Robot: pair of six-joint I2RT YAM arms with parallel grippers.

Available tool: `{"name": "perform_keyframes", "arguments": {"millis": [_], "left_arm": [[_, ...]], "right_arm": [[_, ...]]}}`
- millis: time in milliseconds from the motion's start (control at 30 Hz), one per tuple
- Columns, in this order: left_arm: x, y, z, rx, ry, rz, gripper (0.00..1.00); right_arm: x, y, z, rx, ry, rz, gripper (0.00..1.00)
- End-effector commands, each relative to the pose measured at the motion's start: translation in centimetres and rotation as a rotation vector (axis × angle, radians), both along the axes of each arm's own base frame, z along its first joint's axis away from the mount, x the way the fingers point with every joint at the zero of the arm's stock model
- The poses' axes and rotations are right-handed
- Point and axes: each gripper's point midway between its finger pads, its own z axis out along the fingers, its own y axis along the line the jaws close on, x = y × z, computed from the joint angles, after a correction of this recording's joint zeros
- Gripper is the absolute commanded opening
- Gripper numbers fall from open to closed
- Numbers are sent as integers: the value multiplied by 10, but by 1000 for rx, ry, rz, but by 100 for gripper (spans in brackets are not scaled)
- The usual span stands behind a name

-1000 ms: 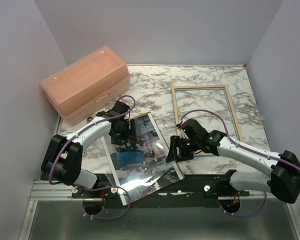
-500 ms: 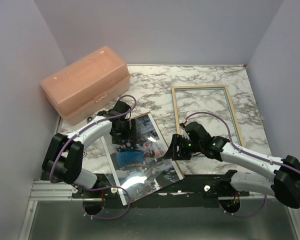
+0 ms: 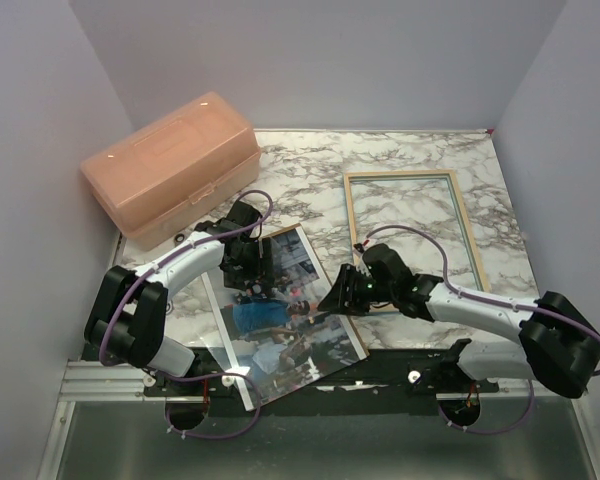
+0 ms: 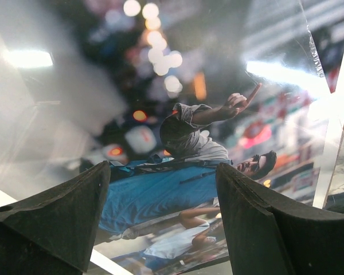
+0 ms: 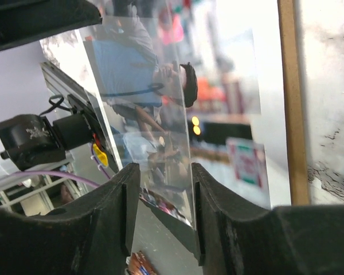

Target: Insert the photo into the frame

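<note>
Photo (image 3: 280, 320) lies face up at the near edge of the marble table (image 3: 310, 165), left gripper (image 3: 250, 281) spread wide over it, right gripper (image 3: 332, 299) astride the edge of a clear sheet on it, grip uncertain, frame (image 3: 400, 175) wood-side up just beyond.

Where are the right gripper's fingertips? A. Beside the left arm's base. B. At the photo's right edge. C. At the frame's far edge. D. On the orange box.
B: seen from above, the right gripper meets the right edge of the photo, and its wrist view shows the edge of a clear sheet between its fingers.
</note>
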Motion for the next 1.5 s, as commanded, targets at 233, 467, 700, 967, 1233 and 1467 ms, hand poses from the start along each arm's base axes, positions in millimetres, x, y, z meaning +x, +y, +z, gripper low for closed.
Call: {"name": "perform_keyframes", "arguments": {"millis": [233, 467, 700, 967, 1233, 1467], "left_arm": [[20, -12, 70, -96, -267, -37, 76], [20, -18, 134, -228, -485, -34, 79], [18, -20, 149, -273, -539, -38, 80], [21, -25, 136, -269, -500, -42, 80], [22, -26, 133, -263, -493, -46, 80], [22, -21, 129, -228, -486, -42, 81]], "right_arm": [[14, 6, 21, -12, -66, -1, 9], [28, -19, 52, -92, -175, -104, 0], [30, -76, 72, -205, -223, -317, 0], [15, -135, 83, -183, -236, -549, 0], [4, -126, 56, -241, -180, -450, 59], [14, -137, 55, -392, -203, -443, 93]]}}
